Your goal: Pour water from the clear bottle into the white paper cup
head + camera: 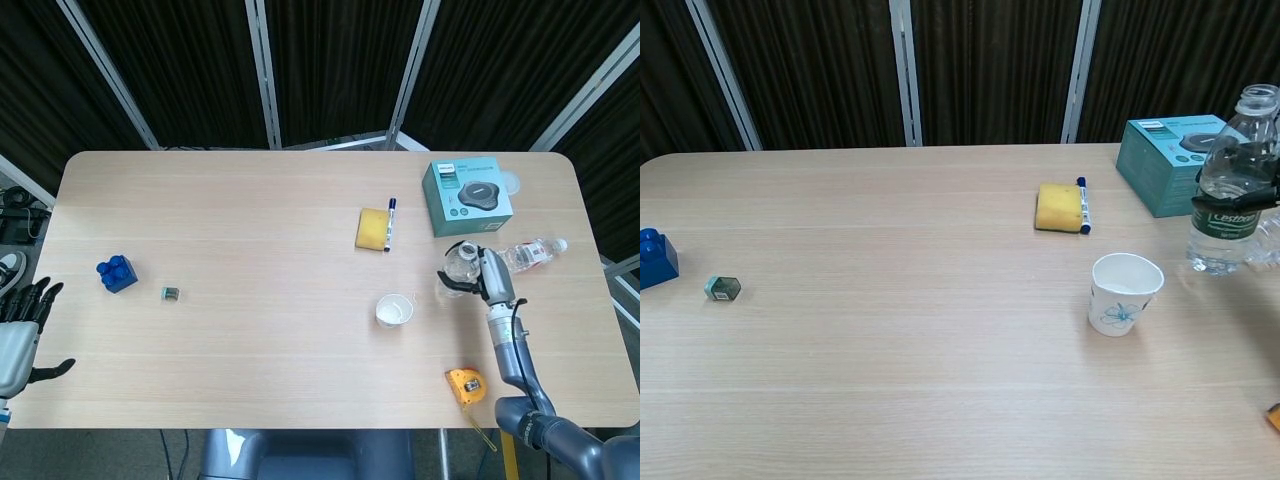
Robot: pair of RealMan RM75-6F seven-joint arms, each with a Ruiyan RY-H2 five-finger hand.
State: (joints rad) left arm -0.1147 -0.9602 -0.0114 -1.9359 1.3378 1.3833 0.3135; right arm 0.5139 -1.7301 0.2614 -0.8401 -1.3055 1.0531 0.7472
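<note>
Wooden table [890,300]: right hand [492,278] fingers [1236,195] grasping upright clear bottle [1232,190], right of white paper cup [1124,293]

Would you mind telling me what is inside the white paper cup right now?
The head view looks into the white paper cup and shows only white interior; whether it holds any water cannot be told. In the chest view its wall hides the inside.

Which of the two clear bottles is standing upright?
The capless bottle gripped by the right hand, right of the white paper cup. The other bottle lies on its side behind it.
</note>
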